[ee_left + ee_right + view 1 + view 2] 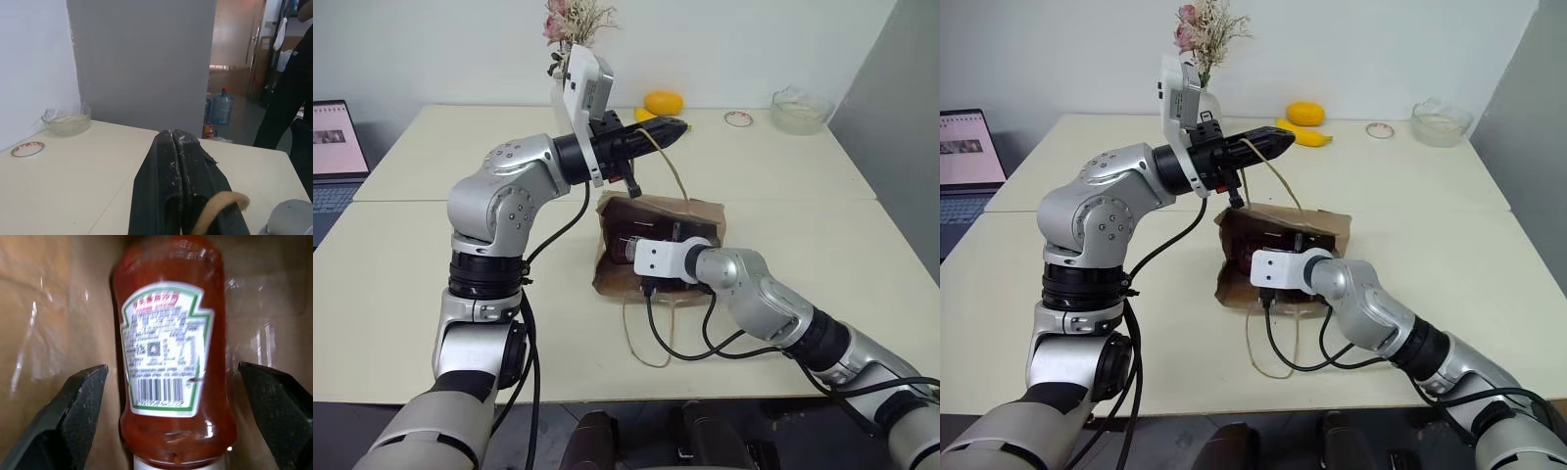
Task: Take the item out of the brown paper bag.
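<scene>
The brown paper bag [705,211] stands upright in the middle of the table, its mouth open upwards. My left gripper [679,125] is raised above it, shut on one tan loop handle [678,178], which also shows beside the shut fingers [166,166]. The other handle [641,338] lies slack on the table. My right gripper [171,369] is inside the bag's mouth, open. Its two fingers stand on either side of the item [168,347], a red sauce bottle with a white label, without touching it. The bottle's dark red body [1258,240] shows inside the bag.
An orange fruit [664,102] and a banana lie at the table's far edge, with a small ring [738,118] and a glass bowl [800,110] to the right. A laptop [335,147] is at far left. A person [288,98] stands beyond the table.
</scene>
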